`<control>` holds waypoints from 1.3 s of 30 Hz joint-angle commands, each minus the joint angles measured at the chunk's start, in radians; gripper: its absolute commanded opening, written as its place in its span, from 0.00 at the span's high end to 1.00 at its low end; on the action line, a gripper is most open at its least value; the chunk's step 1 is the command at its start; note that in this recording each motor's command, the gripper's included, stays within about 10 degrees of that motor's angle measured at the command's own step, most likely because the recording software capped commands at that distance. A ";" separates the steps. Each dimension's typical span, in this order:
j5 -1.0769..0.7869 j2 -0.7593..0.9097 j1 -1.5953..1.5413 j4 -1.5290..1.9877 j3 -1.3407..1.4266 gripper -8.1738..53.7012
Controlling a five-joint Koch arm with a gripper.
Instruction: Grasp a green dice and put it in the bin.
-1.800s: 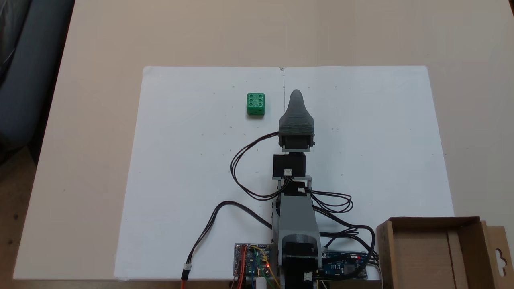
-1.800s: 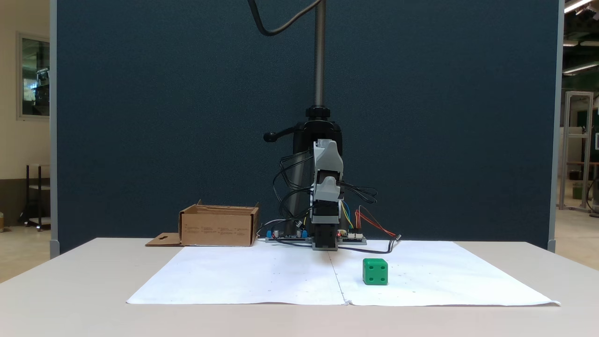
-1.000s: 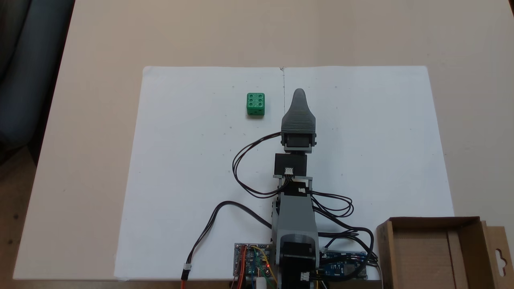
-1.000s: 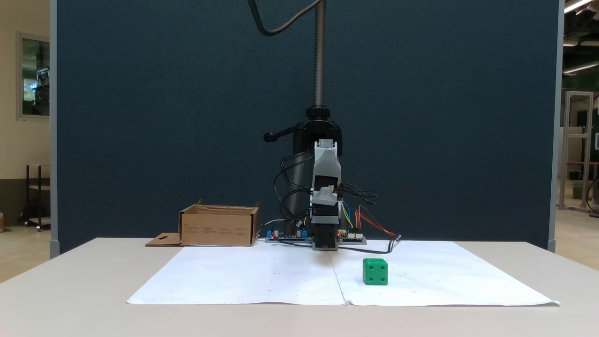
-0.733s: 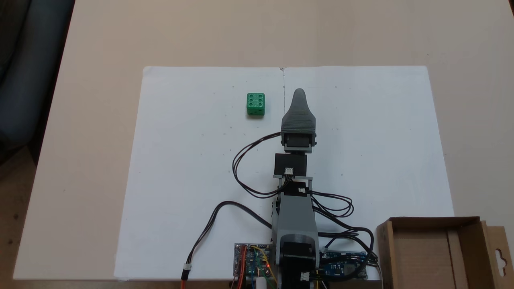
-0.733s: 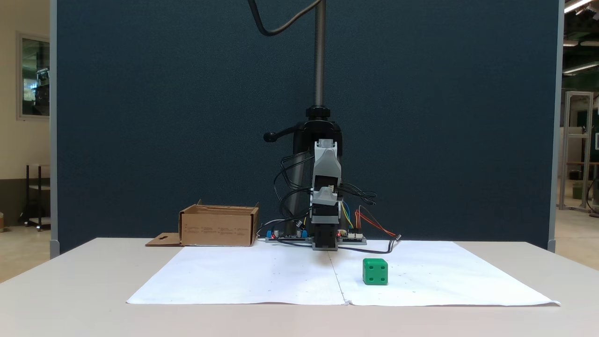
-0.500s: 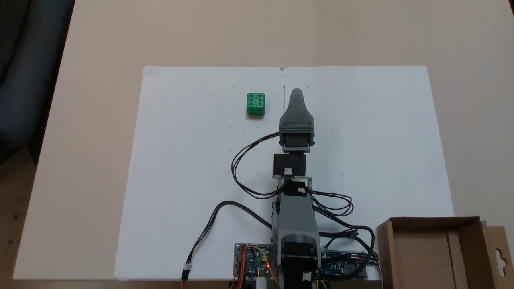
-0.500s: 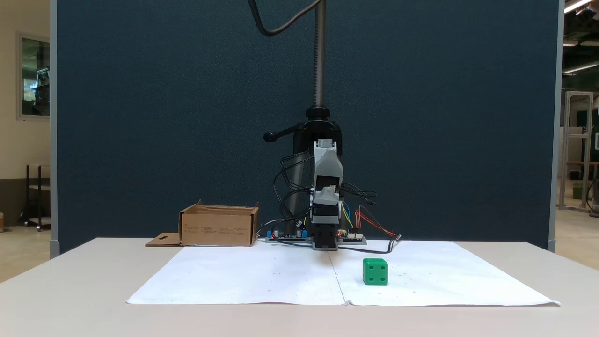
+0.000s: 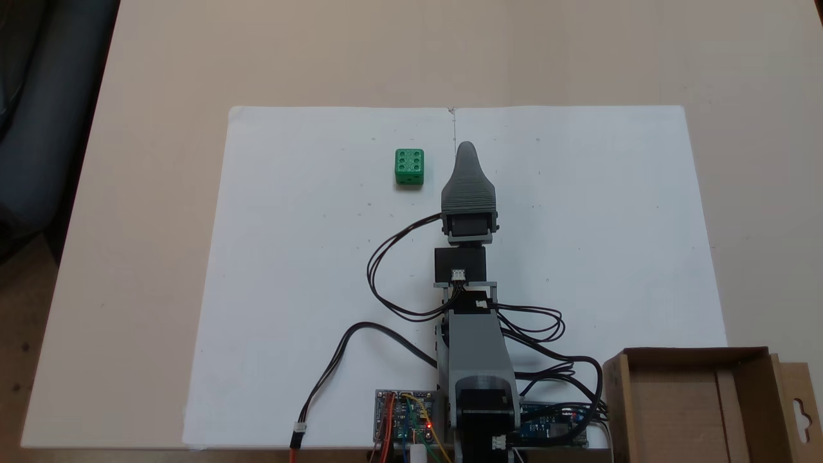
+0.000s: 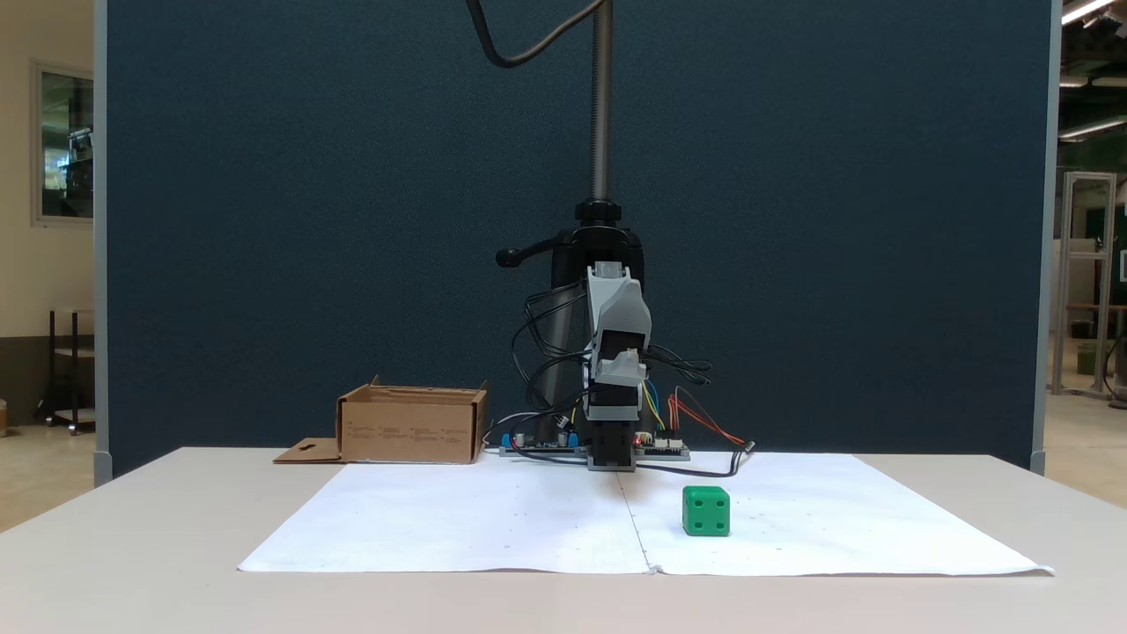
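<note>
The green dice sits on the white paper, its six-pip face up; from the front, the dice is near the paper's front edge, right of the centre crease. My gripper points away from the base and hangs above the paper, a short way right of the dice and apart from it. From above I see one grey tapered jaw, the other hidden under it. In the front view the gripper faces the camera and is raised well above the table. The bin is a brown cardboard box beside the arm's base.
White paper covers the middle of the beige table. Circuit boards and loose black cables lie around the arm's base. A camera pole and a dark blue partition stand behind the arm.
The gripper has swung slightly toward the dice: left in the view from above, right in the front view. The dice and the bin have not moved.
</note>
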 commanded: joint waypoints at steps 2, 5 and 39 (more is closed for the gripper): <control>-0.031 0.112 -0.025 -0.029 0.064 0.15; -0.031 0.110 -0.025 -0.028 0.064 0.16; 0.035 0.100 0.098 1.498 -0.759 0.19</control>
